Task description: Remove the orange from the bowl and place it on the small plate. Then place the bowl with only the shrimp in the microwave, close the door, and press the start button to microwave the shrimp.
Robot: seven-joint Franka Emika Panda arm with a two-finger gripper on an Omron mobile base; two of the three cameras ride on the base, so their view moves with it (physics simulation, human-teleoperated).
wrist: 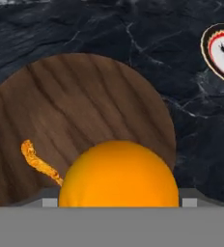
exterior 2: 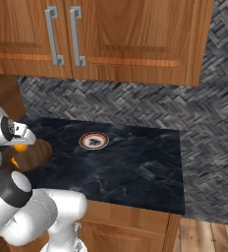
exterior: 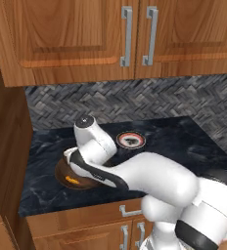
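The wooden bowl (wrist: 85, 96) sits on the dark counter at the left, also in the base views (exterior: 61, 172) (exterior 2: 37, 151). My gripper (wrist: 119, 202) is over the bowl and shut on the orange (wrist: 119, 173), which fills the gap between the finger tips; the orange (exterior 2: 20, 146) hangs just under the hand. The thin shrimp (wrist: 36, 161) lies inside the bowl to the left of the orange, seen too as the shrimp (exterior: 72, 180) (exterior 2: 15, 162). The small plate (exterior: 130, 140) (exterior 2: 94, 141) (wrist: 222, 53) stands on the counter to the right of the bowl. The microwave and its door lie out of view.
Wooden wall cabinets (exterior: 125, 34) with grey handles hang above the counter (exterior 2: 135, 162). A herringbone grey backsplash (exterior: 135, 102) runs behind it. A tall wooden panel (exterior: 5, 146) bounds the counter's left side. Drawers (exterior: 127, 211) sit under the front edge.
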